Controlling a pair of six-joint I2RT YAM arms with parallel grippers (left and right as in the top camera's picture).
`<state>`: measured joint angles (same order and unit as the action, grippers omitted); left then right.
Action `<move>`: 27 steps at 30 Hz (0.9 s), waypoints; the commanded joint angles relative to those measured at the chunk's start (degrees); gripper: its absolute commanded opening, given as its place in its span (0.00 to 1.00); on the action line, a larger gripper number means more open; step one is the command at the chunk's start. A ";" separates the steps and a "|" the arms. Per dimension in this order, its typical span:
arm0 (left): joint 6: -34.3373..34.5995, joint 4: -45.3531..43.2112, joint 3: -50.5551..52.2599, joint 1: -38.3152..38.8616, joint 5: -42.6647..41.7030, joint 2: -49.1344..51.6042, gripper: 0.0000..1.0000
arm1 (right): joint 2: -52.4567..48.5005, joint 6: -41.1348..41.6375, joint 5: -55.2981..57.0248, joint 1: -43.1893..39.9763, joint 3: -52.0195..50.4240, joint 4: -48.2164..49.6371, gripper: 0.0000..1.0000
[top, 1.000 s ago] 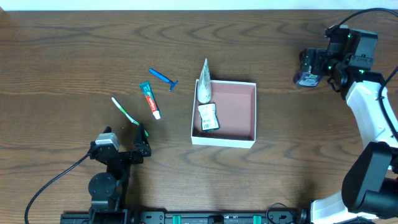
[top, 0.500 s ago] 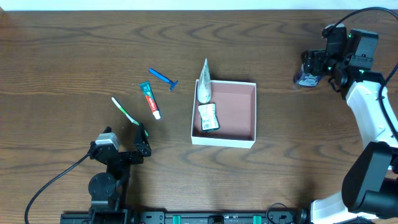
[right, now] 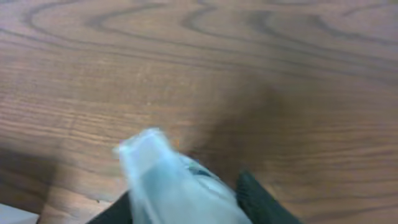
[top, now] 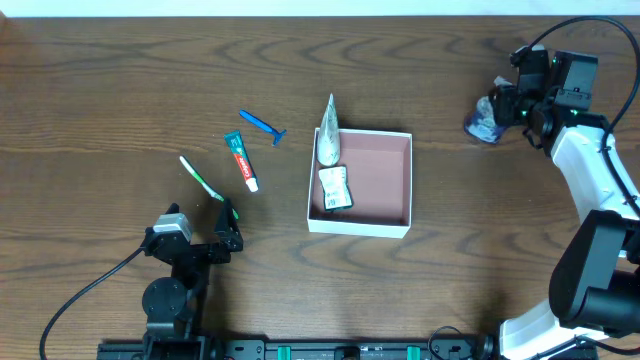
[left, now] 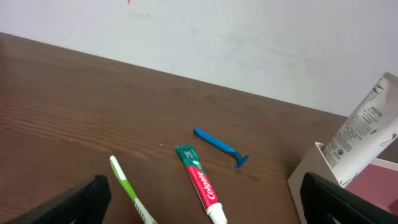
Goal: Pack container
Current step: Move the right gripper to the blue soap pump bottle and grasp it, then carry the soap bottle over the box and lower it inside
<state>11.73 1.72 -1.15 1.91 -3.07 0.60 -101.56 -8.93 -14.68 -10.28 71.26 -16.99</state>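
Note:
The container [top: 382, 176], a shallow white box with a reddish-brown inside, sits at mid-table. A white tube [top: 328, 135] leans on its far-left corner and a small sachet [top: 335, 188] lies inside. At the far right, my right gripper [top: 505, 108] is shut on a clear bluish packet [top: 483, 122]. In the right wrist view this packet [right: 171, 180] fills the gap between the dark fingers [right: 261, 198]. My left gripper [top: 231, 228] rests open near the front left, nothing between its fingers [left: 84, 200]. The container's corner [left: 306, 182] and the tube [left: 367, 134] show on the right of the left wrist view.
Left of the container lie a red and green toothpaste tube [top: 241, 160], a green toothbrush [top: 200, 178] and a blue razor [top: 263, 126]. The toothpaste [left: 200, 180], toothbrush [left: 129, 194] and razor [left: 221, 147] lie just ahead of the left gripper. A white wall backs the table.
The right gripper's jaws have narrowed onto the clear packet, and gripper and packet have shifted a little to the left. The left arm has stayed still.

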 commanded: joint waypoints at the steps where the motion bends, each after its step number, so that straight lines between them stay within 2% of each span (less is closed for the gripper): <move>1: -0.98 2.05 0.92 -0.28 -0.37 -0.26 0.98 | -0.35 0.13 -0.57 -0.20 0.83 -0.31 0.33; 9: -0.98 2.05 0.92 -0.28 -0.37 -0.26 0.98 | -0.33 1.77 -0.59 -0.20 1.51 0.26 0.30; 15: -0.98 2.05 0.92 -0.28 -0.37 -0.26 0.98 | -0.28 7.10 0.28 -0.20 3.54 -0.83 0.16; 20: -0.98 2.05 0.92 -0.28 -0.37 -0.26 0.98 | -0.11 11.30 0.26 -0.07 6.21 -4.00 0.11; 27: -0.98 2.05 0.92 -0.28 -0.37 -0.26 0.98 | 0.11 11.91 0.28 1.62 10.69 -10.67 0.09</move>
<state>11.73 1.72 -1.15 1.91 -3.07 0.60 -101.80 1.13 -13.37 -9.89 78.35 -27.20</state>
